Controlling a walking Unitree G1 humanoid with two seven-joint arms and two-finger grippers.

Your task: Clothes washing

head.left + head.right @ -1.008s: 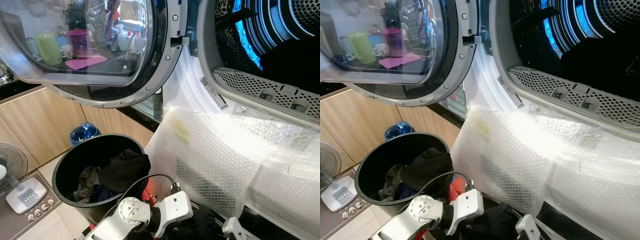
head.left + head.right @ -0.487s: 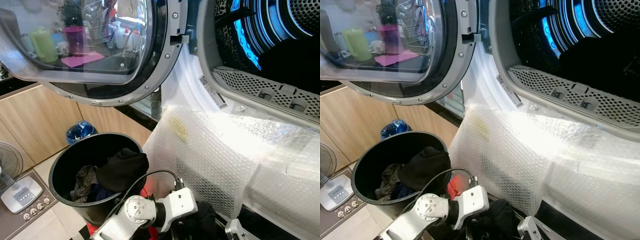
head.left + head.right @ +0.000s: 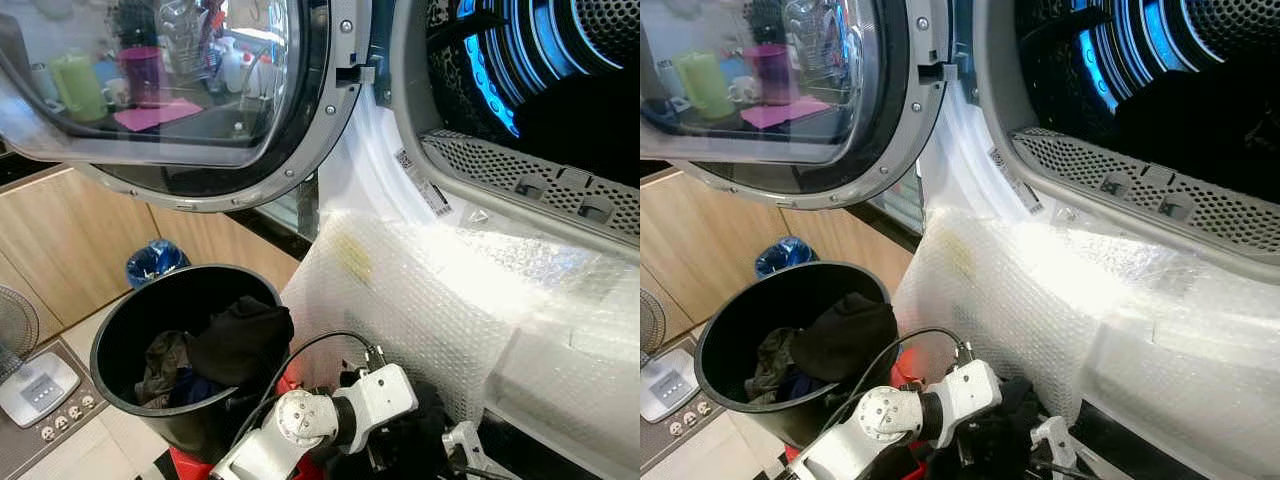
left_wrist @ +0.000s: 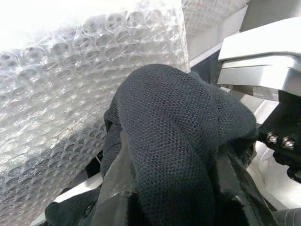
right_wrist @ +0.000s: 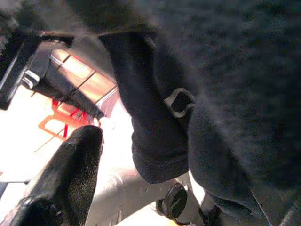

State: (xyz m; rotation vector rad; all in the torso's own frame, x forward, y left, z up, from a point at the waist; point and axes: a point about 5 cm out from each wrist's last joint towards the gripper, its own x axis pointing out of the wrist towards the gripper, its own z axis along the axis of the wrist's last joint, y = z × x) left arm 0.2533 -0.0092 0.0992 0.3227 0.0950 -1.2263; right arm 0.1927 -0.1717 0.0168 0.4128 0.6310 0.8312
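Note:
The washer's drum [image 3: 560,90] stands open at the upper right, lit blue inside, with its round glass door [image 3: 180,90] swung to the left. Below it, a black bin [image 3: 110,340] holds dark clothes [image 3: 240,335]. My left gripper [image 4: 174,188] is shut on a black knitted garment [image 4: 174,122], low against the bubble wrap [image 3: 420,290] that covers the machine's front. In the left eye view the garment [image 3: 415,440] hangs just past my silver left wrist [image 3: 385,395]. My right gripper [image 3: 465,447] is close beside it, with the dark cloth [image 5: 225,94] draped right before its camera.
A blue bag [image 3: 150,262] lies on the floor behind the bin, by wooden cabinets [image 3: 70,250]. A fan with a white base is at the left edge. Something red [image 3: 290,382] sits under the bin.
My left arm has moved right from beside the bin, carrying the black garment toward the bubble-wrapped front. The right arm has come up a little. The camera has shifted slightly.

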